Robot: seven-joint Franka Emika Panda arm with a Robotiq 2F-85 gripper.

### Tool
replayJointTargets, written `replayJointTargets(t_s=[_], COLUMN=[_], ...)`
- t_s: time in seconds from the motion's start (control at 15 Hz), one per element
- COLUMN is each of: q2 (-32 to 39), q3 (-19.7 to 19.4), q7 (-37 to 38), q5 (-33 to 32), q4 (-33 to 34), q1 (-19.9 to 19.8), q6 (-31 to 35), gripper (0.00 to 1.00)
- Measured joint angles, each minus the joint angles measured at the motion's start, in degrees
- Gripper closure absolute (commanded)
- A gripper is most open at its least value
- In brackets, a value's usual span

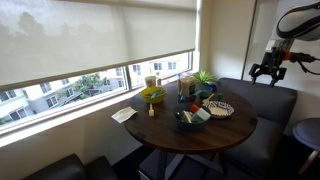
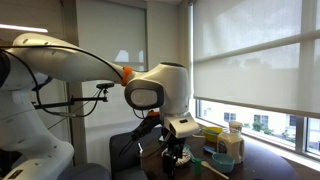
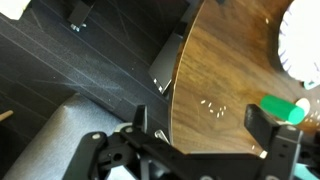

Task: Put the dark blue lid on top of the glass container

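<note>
Over the dark bench beside a round wooden table [image 1: 232, 128], the Panda arm's gripper [image 1: 264, 72] hangs with its jaws spread wide and nothing between them. The wrist view confirms this, with both black fingers [image 3: 265, 125] parted over the table's edge.

The glass container [image 1: 184, 88], an upright, brownish, see-through jar, stands well apart from the gripper, in the cluster of dishes toward the window. We cannot pick out the dark blue lid with certainty at this size. We judge that it lies low among those dishes near the jar.

The coming move, as we read it, turns on a reach inward across the table, away from the bench. A flat round lid offers no long axis to favour.

Around the jar we see a glossy yellow-green bowl [image 1: 152, 95], a patterned plate [image 1: 219, 108], a dark bowl [image 1: 192, 118] and a leafy plant [image 1: 204, 76].
</note>
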Motion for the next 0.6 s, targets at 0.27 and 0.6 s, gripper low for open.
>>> replayJointTargets(t_s=[0.27,0.6], q2=[8.24,21.56], q3=[-1.6,-2.02], q7=[5.12,19.41], q5=[-1.42,-10.3], q4=[5.97,17.83], q1=[-2.54,-2.8], q6=[11.09,18.47], gripper=[0.0,0.0])
